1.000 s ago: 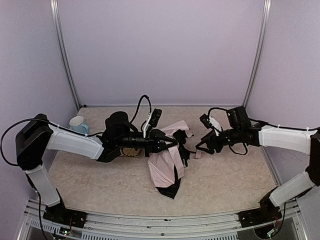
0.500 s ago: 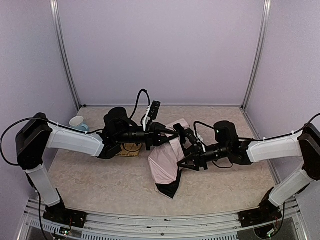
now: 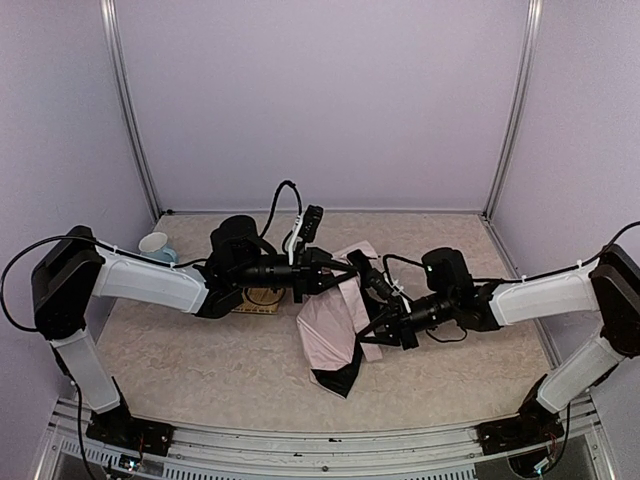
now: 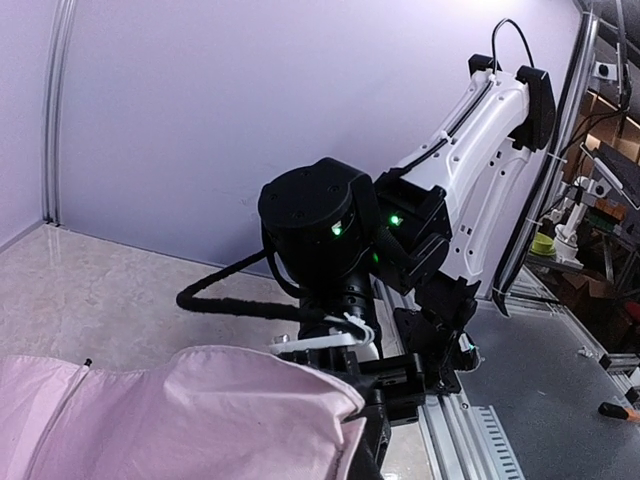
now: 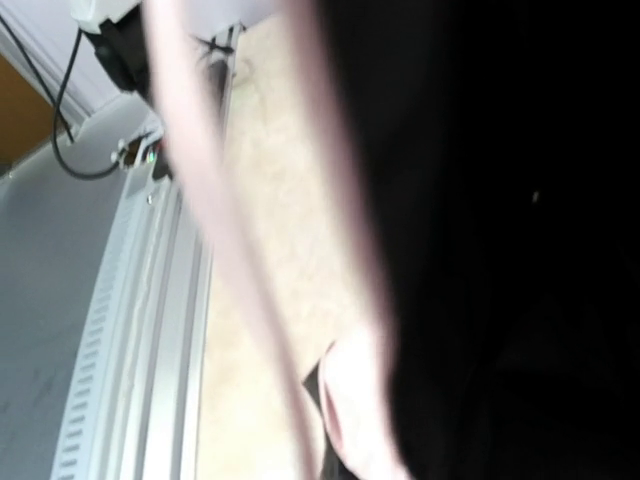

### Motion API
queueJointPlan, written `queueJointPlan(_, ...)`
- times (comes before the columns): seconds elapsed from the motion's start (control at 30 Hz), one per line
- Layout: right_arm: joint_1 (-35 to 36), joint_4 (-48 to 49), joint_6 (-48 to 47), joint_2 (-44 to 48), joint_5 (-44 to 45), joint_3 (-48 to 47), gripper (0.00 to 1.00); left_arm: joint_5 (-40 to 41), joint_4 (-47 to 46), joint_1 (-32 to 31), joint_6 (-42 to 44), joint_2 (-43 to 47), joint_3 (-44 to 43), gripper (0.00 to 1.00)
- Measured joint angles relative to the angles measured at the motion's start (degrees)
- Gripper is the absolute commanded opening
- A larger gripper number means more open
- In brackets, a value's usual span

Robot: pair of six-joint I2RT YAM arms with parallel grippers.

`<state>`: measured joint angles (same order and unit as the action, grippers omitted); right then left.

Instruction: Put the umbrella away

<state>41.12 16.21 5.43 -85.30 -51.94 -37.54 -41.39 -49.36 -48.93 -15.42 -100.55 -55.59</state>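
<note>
Just right of the woven tray (image 3: pixel 262 298), the umbrella (image 3: pixel 330 330) hangs from the left gripper above the tabletop (image 3: pixel 450 370), pink fabric out, black lining spilling at its near end. The left gripper (image 3: pixel 338 272), beyond the tray's right edge, is clamped together on its upper end. The right gripper (image 3: pixel 370 325), farther right, presses into the fabric's edge; whether it has pinched anything I cannot tell. Probably light, limp, slippery cloth around 1 stiff shaft: take the shaft or handle, not loose folds.

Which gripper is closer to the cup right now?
Left. The left gripper is at the umbrella, right of the cup; the right gripper sits farther right, across the umbrella.
</note>
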Motion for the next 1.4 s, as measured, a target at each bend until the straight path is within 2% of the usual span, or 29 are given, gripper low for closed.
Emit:
queueJointPlan(0.07,0.0,-0.83,0.02,-0.79,-0.39,0.0,0.0,0.2,0.79,0.0,0.76,0.0,0.0,0.0)
queueJointPlan(0.1,0.0,-1.14,-0.02,-1.01,-0.5,0.0,0.0,0.26,1.42,0.02,1.16,0.0,-0.02,0.07)
queueJointPlan(0.2,0.0,-3.15,-0.28,-0.98,-1.16,-0.09,0.0,0.26,5.27,0.17,4.55,0.02,-0.57,0.56)
queueJointPlan(0.27,-0.7,-4.66,-0.68,-0.48,-1.73,-0.33,0.0,0.39,10.88,0.46,8.7,0.44,-1.75,0.72)
queueJointPlan(0.43,-5.92,-10.51,-2.6,4.37,-6.49,-4.02,0.0,4.02,33.33,1.22,27.8,7.87,-2.19,0.88)
queueJointPlan(0.5,-7.72,-13.29,-3.82,5.81,-8.22,-7.17,0.0,7.45,40.89,1.22,36.37,13.92,-0.87,0.98)
queueJointPlan(0.53,-8.46,-14.82,-4.57,6.38,-9.05,-9.16,0.0,7.96,41.9,1.25,37.62,15.02,-0.57,0.99)
queueJointPlan(0.63,-9.77,-19.21,-6.56,7.52,-11.19,-16.57,0.0,14.67,41.27,1.42,44.46,22.18,4.9,0.99)
queueJointPlan(0.7,-10.05,-21.11,-7.3,7.69,-11.93,-21.42,0.0,18.4,40.26,2.23,47.45,21.9,6.16,0.99)
queueJointPlan(0.9,-10.32,-23.5,-6.01,7.28,-14.43,-35.95,0.0,22.77,38.77,5.7,53.0,4.59,0.59,0.99)
queueJointPlan(1.03,-10.36,-23.65,-3.82,6.56,-14.67,-41.07,0.0,22.51,35.63,5.77,54.51,-4.52,-3.48,0.95)
queueJointPlan(1.13,-10.45,-24.0,-2.21,5.42,-13.66,-43.32,0.0,21.33,31.65,5.73,52.41,-10.27,-7.65,0.8)
queueJointPlan(1.27,-10.6,-24.55,-0.74,3.28,-12.04,-46.25,0.0,20.33,25.66,5.44,47.06,-16.48,-11.85,0.35)
queueJointPlan(1.4,-10.6,-24.3,1.14,2.16,-11.47,-46.47,0.0,23.67,22.64,4.74,41.51,-22.6,-18.03,0.05)
